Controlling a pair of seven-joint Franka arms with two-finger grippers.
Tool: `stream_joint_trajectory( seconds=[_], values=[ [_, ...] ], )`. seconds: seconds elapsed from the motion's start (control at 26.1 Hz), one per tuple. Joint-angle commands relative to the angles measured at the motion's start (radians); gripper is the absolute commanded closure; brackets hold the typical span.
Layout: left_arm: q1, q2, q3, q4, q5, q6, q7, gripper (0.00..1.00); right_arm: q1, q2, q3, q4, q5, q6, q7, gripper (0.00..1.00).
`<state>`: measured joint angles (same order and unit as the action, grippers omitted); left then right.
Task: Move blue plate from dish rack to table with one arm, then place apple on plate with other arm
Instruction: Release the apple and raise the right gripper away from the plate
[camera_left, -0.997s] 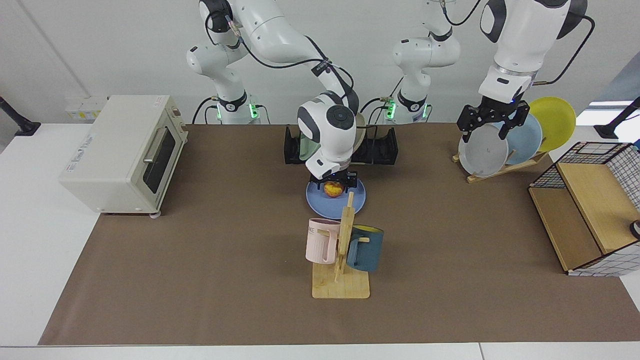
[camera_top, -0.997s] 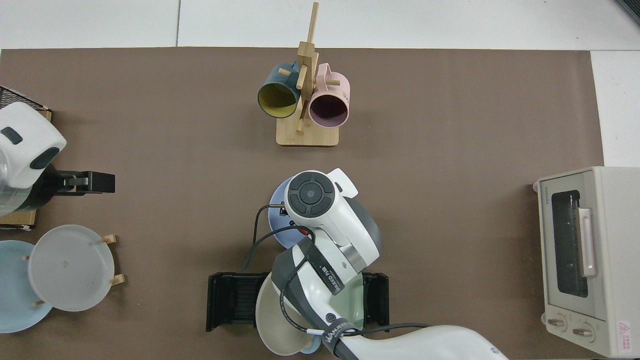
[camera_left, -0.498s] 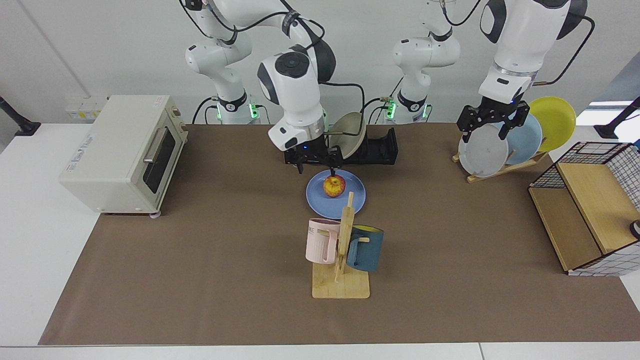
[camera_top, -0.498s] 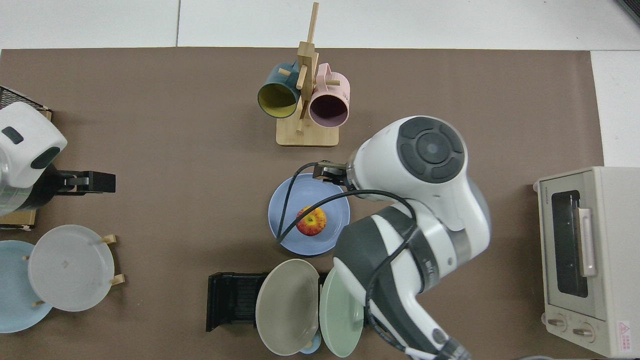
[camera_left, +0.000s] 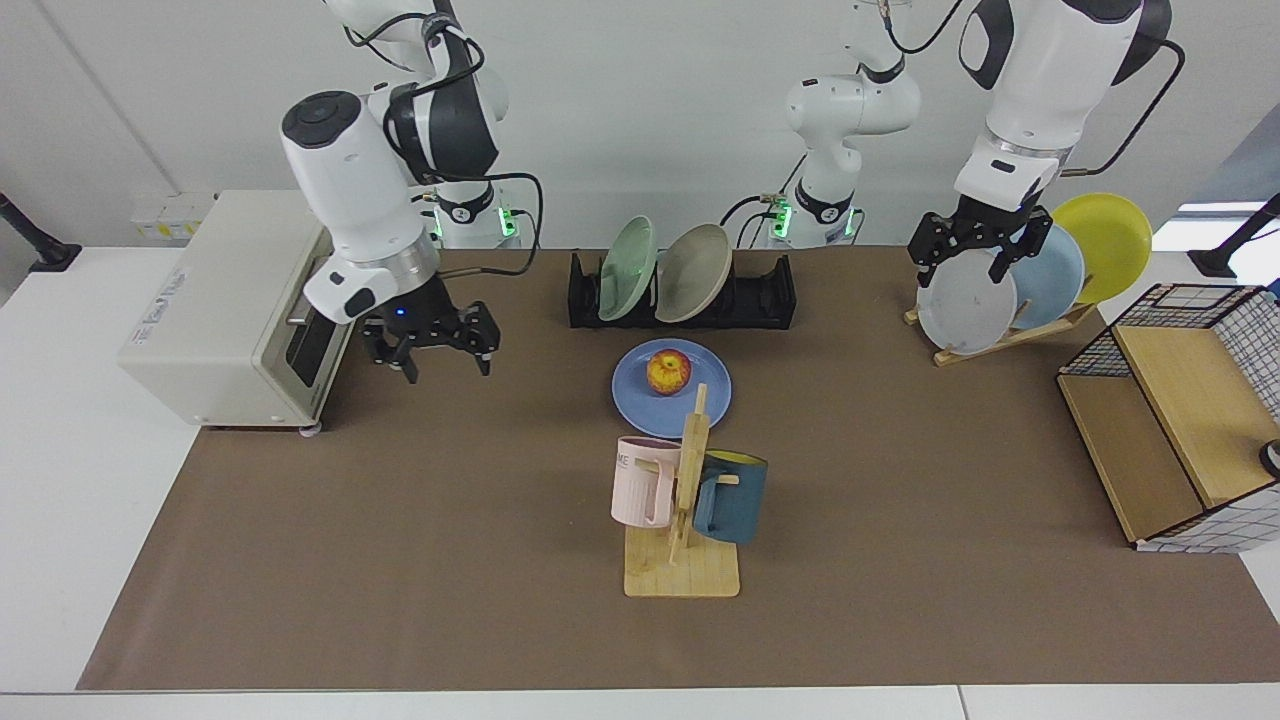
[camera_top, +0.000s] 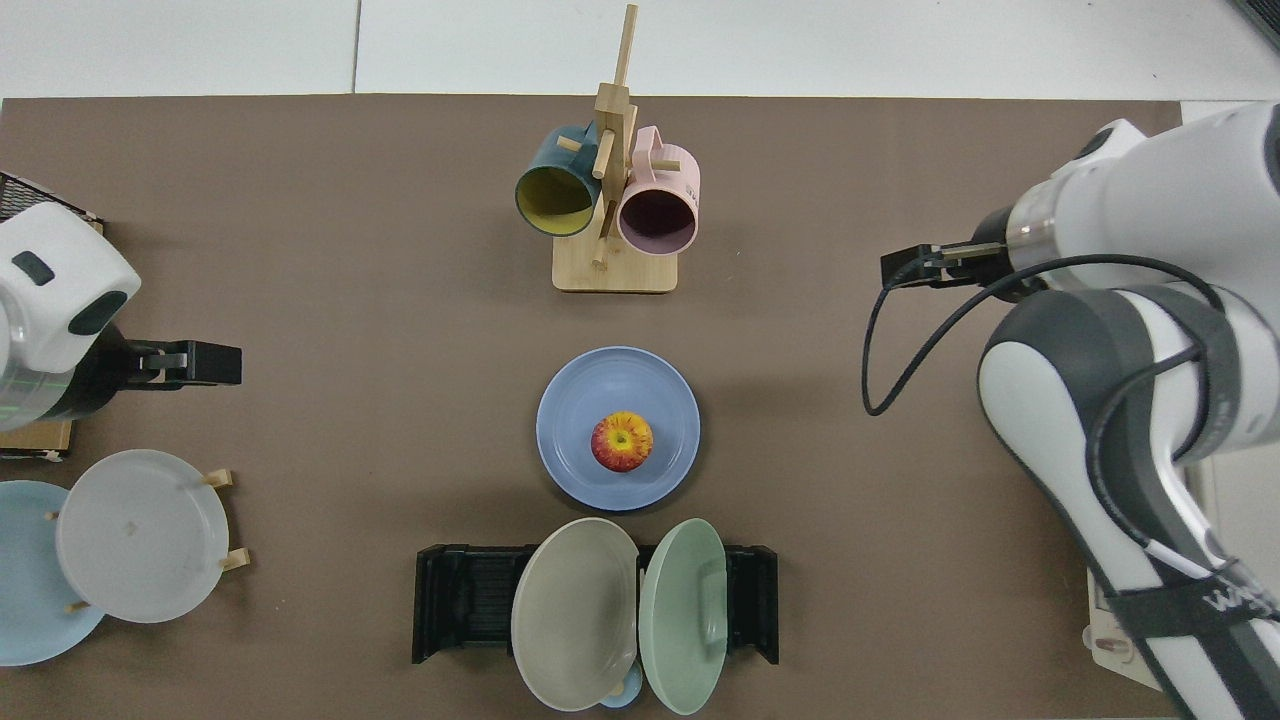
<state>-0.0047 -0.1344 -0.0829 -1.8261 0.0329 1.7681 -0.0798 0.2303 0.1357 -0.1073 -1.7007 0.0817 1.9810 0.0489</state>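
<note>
Blue plate (camera_left: 671, 388) lies flat on the brown mat of the table (camera_left: 420, 560), just in front of the dish rack (camera_left: 770, 295) and behind the wooden mug stand (camera_left: 683, 520), and the apple (camera_left: 668, 371) sits right on it, a touch behind centre in the facing view, dead centre from above, stem end up. Over at the rack, a pale green plate (camera_left: 627, 268) and a beige plate (camera_left: 693, 272) lean in the slots side by side. Right gripper (camera_left: 432, 348) hangs above the mat beside the toaster oven (camera_left: 240, 305), well apart from the plate, fingers spread wide and holding nothing. Left gripper (camera_left: 980, 262) hovers at the far side in front of the wooden plate stand (camera_left: 1000, 335), over the bare mat; its fingers stand apart too, nothing between them. Sky-blue (camera_left: 1050, 275) and yellow (camera_left: 1105, 245) plates are stacked behind the grey one. Pink mug (camera_left: 645, 480) and dark teal mug (camera_left: 730, 496) hang from the mug stand's pegs, and a wire basket (camera_left: 1190, 440) sits at the mat's edge
</note>
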Motion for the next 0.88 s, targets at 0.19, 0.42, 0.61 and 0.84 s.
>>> stream_joint_trajectory(
  seconds=[0.19,0.42,0.61,0.84],
  values=[
    [0.048,0.030,-0.002,0.039,-0.082,-0.010,0.032,0.00,-0.126,-0.102,0.014,-0.004,-0.100,-0.142,-0.185,0.00],
    [0.046,0.029,-0.003,0.039,-0.079,-0.010,0.032,0.00,-0.187,-0.068,0.004,0.188,-0.017,-0.372,-0.199,0.00],
    [0.048,0.029,-0.005,0.037,-0.079,-0.010,0.032,0.00,-0.181,-0.094,0.006,0.152,-0.016,-0.357,-0.182,0.00],
    [0.046,0.029,-0.005,0.037,-0.076,-0.010,0.032,0.00,-0.183,-0.146,0.006,0.062,-0.019,-0.311,-0.182,0.00]
  ],
)
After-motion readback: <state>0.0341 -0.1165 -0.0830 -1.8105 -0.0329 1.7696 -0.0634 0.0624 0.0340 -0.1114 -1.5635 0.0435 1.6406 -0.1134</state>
